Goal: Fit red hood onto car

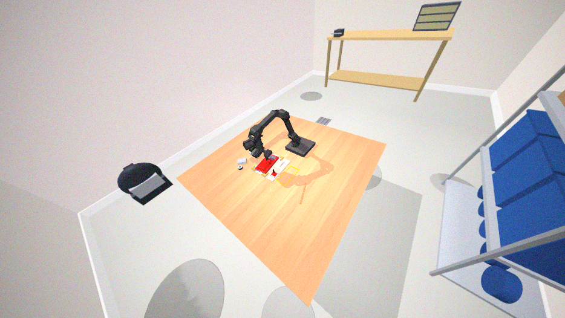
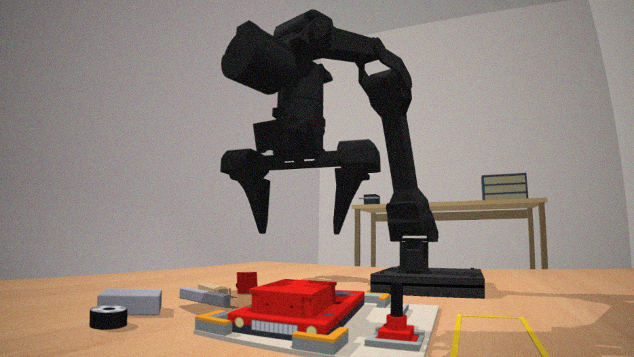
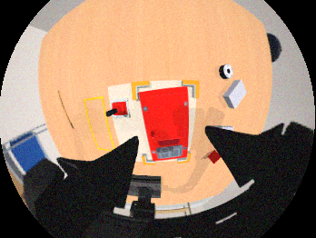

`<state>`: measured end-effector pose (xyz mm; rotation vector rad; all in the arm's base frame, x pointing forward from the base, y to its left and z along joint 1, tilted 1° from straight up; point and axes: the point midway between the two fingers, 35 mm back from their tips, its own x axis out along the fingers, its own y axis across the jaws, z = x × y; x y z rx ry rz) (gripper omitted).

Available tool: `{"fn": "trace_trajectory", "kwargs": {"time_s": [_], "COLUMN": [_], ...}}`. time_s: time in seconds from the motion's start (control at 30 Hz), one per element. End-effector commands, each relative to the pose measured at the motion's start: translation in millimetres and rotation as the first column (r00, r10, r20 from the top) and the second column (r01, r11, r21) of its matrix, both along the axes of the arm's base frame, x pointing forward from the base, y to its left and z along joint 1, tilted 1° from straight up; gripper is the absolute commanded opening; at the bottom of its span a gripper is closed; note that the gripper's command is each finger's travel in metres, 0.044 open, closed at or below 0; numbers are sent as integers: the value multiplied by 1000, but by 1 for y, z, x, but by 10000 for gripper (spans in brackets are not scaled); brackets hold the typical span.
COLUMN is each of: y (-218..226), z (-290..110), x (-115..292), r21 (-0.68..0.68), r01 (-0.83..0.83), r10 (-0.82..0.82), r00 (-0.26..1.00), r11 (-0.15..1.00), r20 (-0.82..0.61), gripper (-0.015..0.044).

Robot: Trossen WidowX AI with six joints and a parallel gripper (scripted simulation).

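Observation:
The red hood (image 2: pixel 290 298) (image 1: pixel 264 164) (image 3: pixel 164 119) sits on the car chassis (image 2: pixel 275 321), which rests in the jig (image 2: pixel 317 339) with grey and orange corner blocks. The hood's flat roof looks level. The pegs and corner holes are too small to make out. My gripper (image 2: pixel 299 231) (image 3: pixel 172 134) (image 1: pixel 264 155) is open and empty. It hangs well above the hood, roughly centred over it, and touches nothing.
A black ring (image 2: pixel 108 316) (image 3: pixel 226 70), a grey block (image 2: pixel 129 301) (image 3: pixel 235 94), a grey bar (image 2: pixel 204 296) and a small red cube (image 2: pixel 246 282) lie left of the jig. A black post on a red foot (image 2: pixel 396 310) stands on the right. A yellow outlined rectangle (image 2: pixel 492 316) lies beyond it. The arm's base (image 2: pixel 427 281) stands behind.

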<state>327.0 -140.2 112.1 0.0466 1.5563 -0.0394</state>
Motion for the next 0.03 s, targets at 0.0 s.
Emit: {"fn": "trace_trajectory", "kwargs": {"time_s": [0.0], "y": [-1], "z": [1], "x": [0], "r21": [-5], "r01": [3], "r10": [-3], "r00": [1000], "r11": [1000], "r20": [2], "gripper": [440]}}
